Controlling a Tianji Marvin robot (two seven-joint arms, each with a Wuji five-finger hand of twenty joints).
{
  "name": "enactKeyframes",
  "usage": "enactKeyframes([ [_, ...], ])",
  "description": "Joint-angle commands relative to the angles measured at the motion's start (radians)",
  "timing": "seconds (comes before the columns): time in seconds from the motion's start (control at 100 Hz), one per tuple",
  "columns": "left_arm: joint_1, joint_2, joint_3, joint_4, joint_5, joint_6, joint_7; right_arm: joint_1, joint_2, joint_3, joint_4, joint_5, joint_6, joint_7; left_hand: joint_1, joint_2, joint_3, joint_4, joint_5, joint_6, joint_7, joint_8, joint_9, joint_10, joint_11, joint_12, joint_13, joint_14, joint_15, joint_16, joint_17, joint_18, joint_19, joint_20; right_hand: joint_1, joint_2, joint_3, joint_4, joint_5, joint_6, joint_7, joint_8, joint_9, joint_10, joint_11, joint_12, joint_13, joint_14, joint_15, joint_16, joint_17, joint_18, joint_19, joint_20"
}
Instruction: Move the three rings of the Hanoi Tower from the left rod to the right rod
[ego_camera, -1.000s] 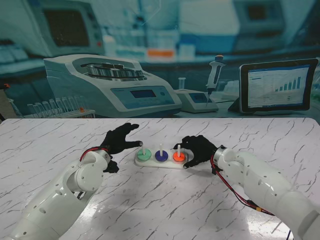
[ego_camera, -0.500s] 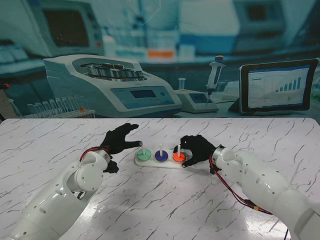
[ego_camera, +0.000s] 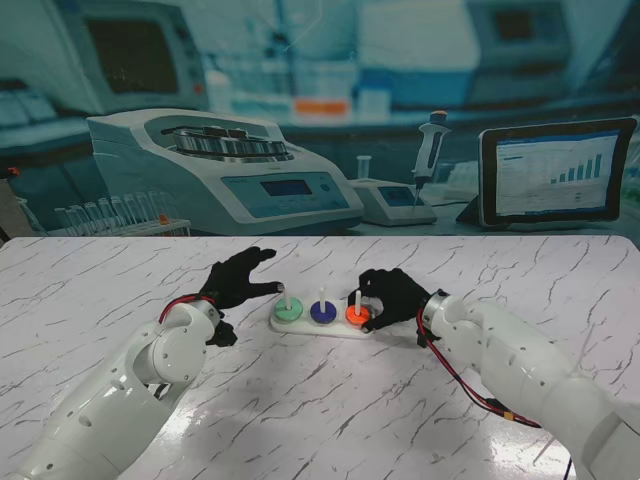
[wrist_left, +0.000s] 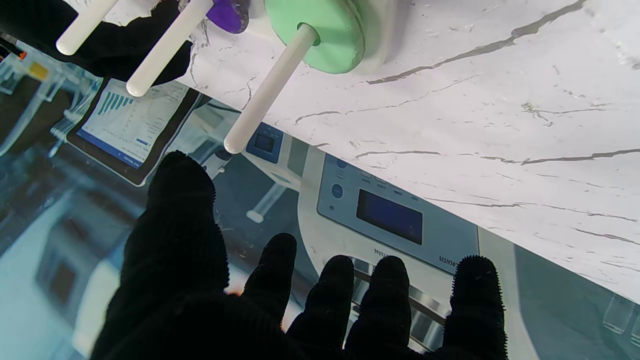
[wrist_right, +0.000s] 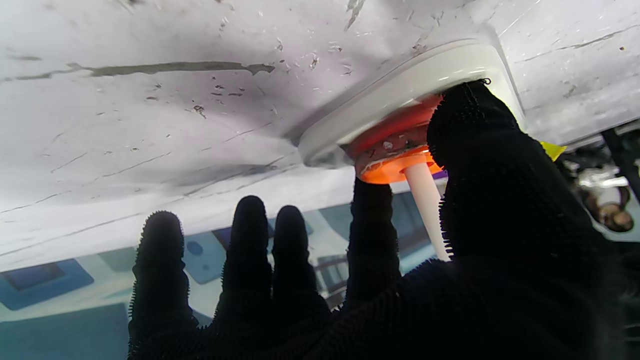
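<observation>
Stand view: white tower base (ego_camera: 335, 327) on the marble bench (ego_camera: 320, 400), one ring per rod: green ring (ego_camera: 287, 311) on left rod, purple ring (ego_camera: 322, 312) on middle rod, orange ring (ego_camera: 357, 314) on right rod. Left robot hand (ego_camera: 240, 280) hovers just left of the green ring, fingers spread, holding nothing. Right robot hand (ego_camera: 392, 298) sits at the orange ring. Only the right wrist view shows the grasp: thumb and forefinger pinch the orange ring's edge at the base, other fingers straight. Left wrist view confirms an empty palm, green ring seated flat.
</observation>
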Motion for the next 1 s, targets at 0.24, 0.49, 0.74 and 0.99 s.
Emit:
enactKeyframes([
  [0.24,0.003,-0.006,-0.001,0.005,-0.006,-0.025,-0.011,-0.002,-0.005,-0.001,-0.001,0.007,-0.019,0.019,0.002,0.039,-0.007,-0.034,0.009,-0.028,0.000,0.011,0.005,-0.017,-0.012,0.010,-0.001,-0.010,-0.009,0.011,-0.014,0.027,-0.023,0.019,0.053,0.044,0.017,-0.004,0.099,-0.032,0.169,0.005,-0.034,-0.010,0.044,-0.015,0.004,-0.018,0.019,-0.021,-0.010,-0.183,0.031,-0.020],
  [0.49,0.004,-0.005,-0.002,0.005,-0.008,-0.025,-0.013,0.002,-0.009,-0.002,0.007,0.003,-0.024,0.001,0.000,0.040,-0.006,-0.034,0.008,-0.028,-0.001,0.012,0.005,-0.017,-0.013,0.009,-0.003,-0.012,-0.011,0.010,-0.015,0.027,-0.025,0.018,0.108,0.041,0.006,0.008,0.103,-0.025,0.248,-0.105,-0.033,-0.021,0.103,-0.043,0.029,-0.023,0.022,-0.022,0.000,-0.185,0.051,-0.032],
  [0.74,0.005,-0.005,-0.002,0.005,-0.009,-0.026,-0.015,-0.001,-0.009,0.008,0.004,-0.002,-0.028,-0.011,-0.002,0.039,-0.006,-0.034,0.009,-0.030,-0.001,0.012,0.005,-0.018,-0.013,0.009,-0.002,-0.012,-0.011,0.009,-0.015,0.026,-0.027,0.018,0.140,0.039,0.016,0.004,0.093,-0.039,0.333,-0.152,-0.019,-0.037,0.129,-0.047,0.051,-0.032,0.027,-0.023,0.008,-0.191,0.068,-0.035],
  [0.99,0.005,-0.003,-0.004,0.004,-0.009,-0.030,-0.021,0.000,-0.004,0.019,-0.006,-0.012,-0.035,-0.013,-0.006,0.038,-0.007,-0.034,0.008,-0.030,-0.002,0.012,0.005,-0.019,-0.014,0.009,-0.004,-0.011,-0.012,0.009,-0.016,0.026,-0.030,0.017,0.156,0.045,0.006,0.004,0.084,-0.044,0.398,-0.207,-0.002,-0.048,0.133,-0.054,0.067,-0.039,0.029,-0.024,0.016,-0.193,0.083,-0.040],
])
